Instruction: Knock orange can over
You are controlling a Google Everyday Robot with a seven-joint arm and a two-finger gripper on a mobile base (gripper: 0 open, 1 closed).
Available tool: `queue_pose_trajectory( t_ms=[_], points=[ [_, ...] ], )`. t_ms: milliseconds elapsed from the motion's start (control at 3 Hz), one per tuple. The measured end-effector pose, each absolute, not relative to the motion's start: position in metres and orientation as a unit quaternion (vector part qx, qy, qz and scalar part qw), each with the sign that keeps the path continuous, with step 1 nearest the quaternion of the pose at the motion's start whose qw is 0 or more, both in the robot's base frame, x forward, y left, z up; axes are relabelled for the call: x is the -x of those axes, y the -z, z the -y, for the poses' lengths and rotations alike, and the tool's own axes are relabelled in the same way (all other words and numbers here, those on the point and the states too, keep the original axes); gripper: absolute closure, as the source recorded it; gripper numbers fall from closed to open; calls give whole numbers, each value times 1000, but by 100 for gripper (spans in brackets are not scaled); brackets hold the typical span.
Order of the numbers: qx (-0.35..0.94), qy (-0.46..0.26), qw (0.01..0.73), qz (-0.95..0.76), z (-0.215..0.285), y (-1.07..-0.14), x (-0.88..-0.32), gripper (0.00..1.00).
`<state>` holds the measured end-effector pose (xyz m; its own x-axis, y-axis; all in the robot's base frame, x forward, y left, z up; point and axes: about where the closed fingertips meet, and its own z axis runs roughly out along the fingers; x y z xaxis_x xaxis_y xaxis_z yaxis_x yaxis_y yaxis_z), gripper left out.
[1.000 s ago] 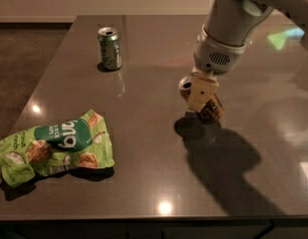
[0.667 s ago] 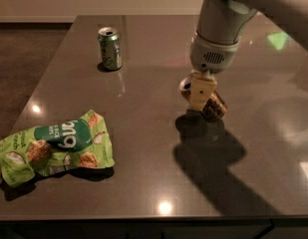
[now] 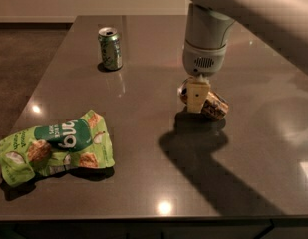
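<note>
Since the earlier frames the arm [image 3: 208,34] has been carried a little to the left over the tabletop [image 3: 143,73], and the claw [image 3: 197,101] has been carried with it, while the orange can has been tipped further over and the other things have been left where they lay. Most of the view is taken up by the dark, glossy tabletop, on which ceiling lights are mirrored as bright spots. The pale grey arm is let down from the upper right, and a long shadow is thrown by it toward the near edge. A crumpled green snack bag [image 3: 56,146] is laid near the front left corner, well apart from everything else. A green can [image 3: 109,48] is stood upright near the far left. The orange can [image 3: 217,106] is found right of centre, directly under the arm and touching the claw; it is tipped off the upright, with its silver end shown left of the claw and its orange body to the right. Whether the claw is wide or narrow cannot be told, since it is seen from the front only as one tan block across the can.
</note>
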<state>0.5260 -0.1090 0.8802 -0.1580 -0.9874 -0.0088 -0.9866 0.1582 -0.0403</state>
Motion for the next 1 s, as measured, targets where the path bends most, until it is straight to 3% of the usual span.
queue_pose_trajectory(
  t_ms=[333,667,1000],
  points=[
    [652,19,11,-758,106,-874,-527,7],
    [652,16,11,-758,104,-871,-526,0],
    [652,16,11,-758,104,-871,-526,0]
  ],
)
